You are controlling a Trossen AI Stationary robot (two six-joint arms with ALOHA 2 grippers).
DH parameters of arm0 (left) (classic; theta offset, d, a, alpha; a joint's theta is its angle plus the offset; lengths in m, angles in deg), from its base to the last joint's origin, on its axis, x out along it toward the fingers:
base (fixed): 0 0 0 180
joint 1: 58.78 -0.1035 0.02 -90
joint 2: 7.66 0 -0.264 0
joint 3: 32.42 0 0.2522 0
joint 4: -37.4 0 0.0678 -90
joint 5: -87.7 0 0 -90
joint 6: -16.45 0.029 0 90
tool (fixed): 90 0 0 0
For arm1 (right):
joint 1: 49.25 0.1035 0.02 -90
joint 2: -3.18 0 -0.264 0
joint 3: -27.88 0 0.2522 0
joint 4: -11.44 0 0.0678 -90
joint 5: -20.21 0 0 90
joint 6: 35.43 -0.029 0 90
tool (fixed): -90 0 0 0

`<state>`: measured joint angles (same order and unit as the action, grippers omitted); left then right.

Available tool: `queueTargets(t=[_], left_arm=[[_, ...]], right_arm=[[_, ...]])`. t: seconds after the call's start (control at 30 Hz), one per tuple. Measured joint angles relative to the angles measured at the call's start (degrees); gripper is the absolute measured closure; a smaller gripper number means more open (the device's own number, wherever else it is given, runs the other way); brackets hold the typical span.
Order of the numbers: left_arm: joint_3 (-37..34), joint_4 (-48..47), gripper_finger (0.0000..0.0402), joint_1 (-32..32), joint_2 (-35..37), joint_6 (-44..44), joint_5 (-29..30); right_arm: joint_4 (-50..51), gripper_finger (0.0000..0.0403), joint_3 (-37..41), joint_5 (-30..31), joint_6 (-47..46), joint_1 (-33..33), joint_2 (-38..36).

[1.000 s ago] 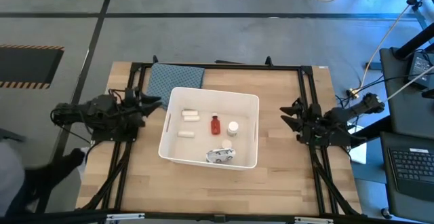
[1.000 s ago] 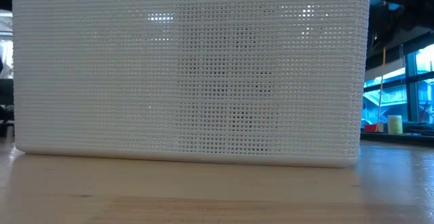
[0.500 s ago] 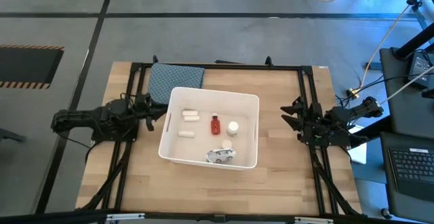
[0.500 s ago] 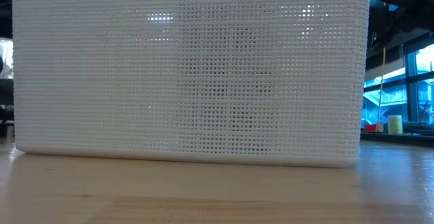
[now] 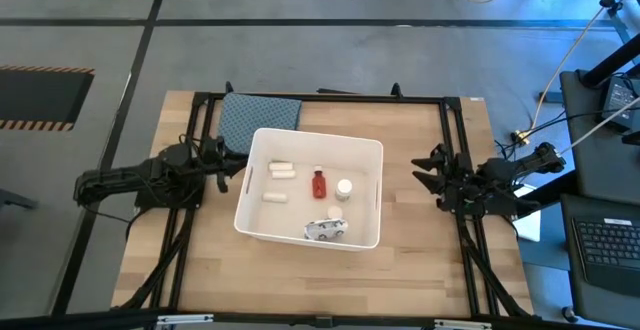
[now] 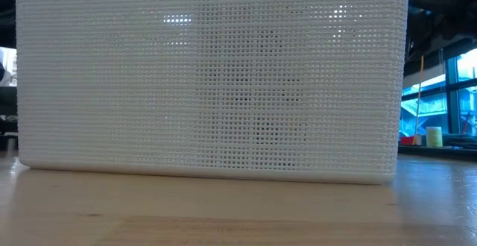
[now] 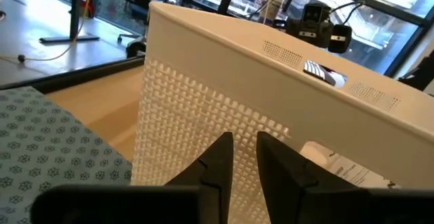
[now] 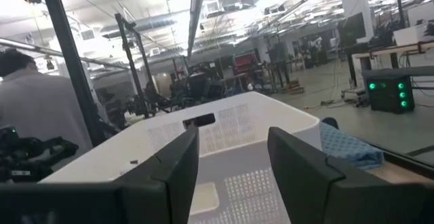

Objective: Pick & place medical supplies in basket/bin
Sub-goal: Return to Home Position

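Wooden worktop (image 5: 330, 280) with a white basket (image 5: 318, 137) at its centre; the basket's perforated near wall (image 6: 209, 82) fills almost the whole low view. A blue-grey cloth (image 5: 258, 118) lies flat on the worktop, touching the basket's far left corner.

The left end effector (image 5: 228, 160) hangs just left of the basket's left wall, beside the cloth. Its fingers (image 7: 220, 159) are drawn nearly together, with only a thin slit between them, and grip nothing. The right end effector (image 5: 425, 173) sits right of the basket, apart from its right wall, with fingers (image 8: 178, 157) partly open and empty.

All the supplies lie inside the basket. A silvery packet (image 5: 326, 230) rests by the near wall. Three white tubes (image 5: 280, 169) lie on the left side, two together toward the far wall and one nearer. A red bottle (image 5: 319, 184) stands mid-basket, with a white bottle (image 5: 343, 187) just right of it.
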<state>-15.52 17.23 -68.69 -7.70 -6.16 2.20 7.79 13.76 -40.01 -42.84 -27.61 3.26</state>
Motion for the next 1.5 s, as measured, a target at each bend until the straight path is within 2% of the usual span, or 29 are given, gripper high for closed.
queueTargets(t=[0.17, 0.47, 0.63, 0.77, 0.97, 1.17, 1.5], left_arm=[[0.0, -0.18, 0.0344, -1.2, 0.0, 2.25, -1.25], [0.0, -0.16, 0.0341, -1.85, 0.0, 11.78, -0.16], [0.0, -0.16, 0.0344, -1.84, 0.0, 11.43, -0.14], [0.0, -0.14, 0.0346, -1.84, 0.0, 11.43, -0.14], [0.0, -0.14, 0.0345, -1.84, 0.0, 11.41, -0.09], [0.0, -0.14, 0.0341, -1.84, 0.0, 11.41, -0.09], [0.0, -0.14, 0.0347, -1.84, 0.0, 11.39, -0.08]], right_arm=[[2.54, 0.0224, 0.0, 0.0, 0.17, 0.0, 0.01], [9.74, 0.0224, -0.02, 1.16, 1.63, -0.11, 0.0], [12.62, 0.0224, -0.02, 2.05, 2.19, -3.17, -0.02], [12.51, 0.0224, -0.02, 1.97, 6.04, -7.28, -0.02], [12.54, 0.0224, -0.02, -3.3, 9.57, -13.94, -0.01], [13.74, 0.0224, -0.02, -14.89, 11.14, -19.69, 0.0], [13.8, 0.0224, -0.02, -15.93, 10.63, -20.37, 0.04]])
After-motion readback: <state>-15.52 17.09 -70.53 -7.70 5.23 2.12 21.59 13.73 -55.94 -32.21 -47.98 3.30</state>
